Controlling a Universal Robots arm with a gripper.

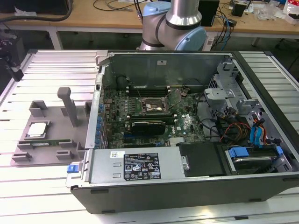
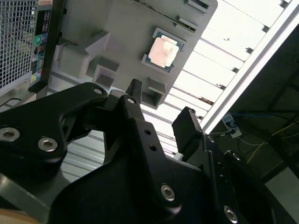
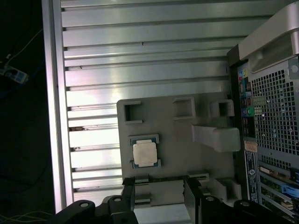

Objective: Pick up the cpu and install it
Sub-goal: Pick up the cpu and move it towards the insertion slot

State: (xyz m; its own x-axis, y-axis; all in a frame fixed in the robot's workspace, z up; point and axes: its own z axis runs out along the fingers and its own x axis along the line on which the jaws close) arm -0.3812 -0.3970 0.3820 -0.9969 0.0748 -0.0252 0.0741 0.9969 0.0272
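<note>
Claw (image 3: 159, 185) partly open and empty, cpu (image 3: 145, 154) flat in grey tray (image 3: 173, 135) just beyond its fingertips, untouched, computer case (image 3: 275, 116) alongside.

The cpu (image 1: 37, 129), a small square chip with a silver-grey metal top and pale edge, is seen lying flat in a recess of the grey holder tray (image 1: 52, 113), toward the exterior view's left.

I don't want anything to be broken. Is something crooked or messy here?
Nothing stands out. The cpu lies flat and square in its pocket on the grey tray. The memory stick lies straight next to it. The open gripper hangs above the tray, touching neither. The computer case lies open on its side, nothing spilled.
</note>
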